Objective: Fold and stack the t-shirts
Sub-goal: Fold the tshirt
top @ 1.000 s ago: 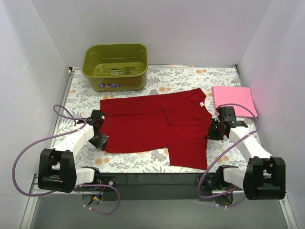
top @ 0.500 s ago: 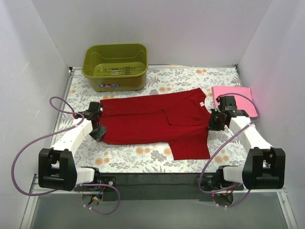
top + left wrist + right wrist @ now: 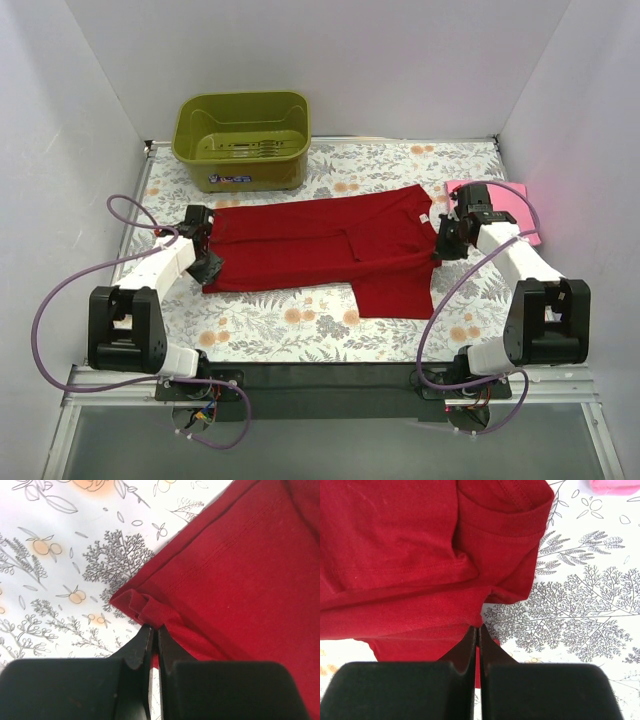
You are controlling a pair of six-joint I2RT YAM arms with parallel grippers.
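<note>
Soft cloth, twice over: one deep red t-shirt [image 3: 320, 245], short-sleeved, partly folded just nearside of the one olive-green tub [image 3: 242, 97]; one light pink t-shirt [image 3: 518, 215], a neat flat rectangle, well right of the tub. Rigid plastic, rectangular, round-cornered, for the tub. Floral-printed surface [image 3: 300, 325] beneath. Two grippers: left gripper [image 3: 209, 267], jaws clenched on the red shirt's bunched corner; right gripper [image 3: 443, 243], jaws pinched on its seamed edge.

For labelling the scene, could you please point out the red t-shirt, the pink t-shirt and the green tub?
red t-shirt [image 3: 300, 250], top external view, middle of its body.
pink t-shirt [image 3: 520, 212], top external view, uncovered right part.
green tub [image 3: 250, 162], top external view, front wall.
</note>
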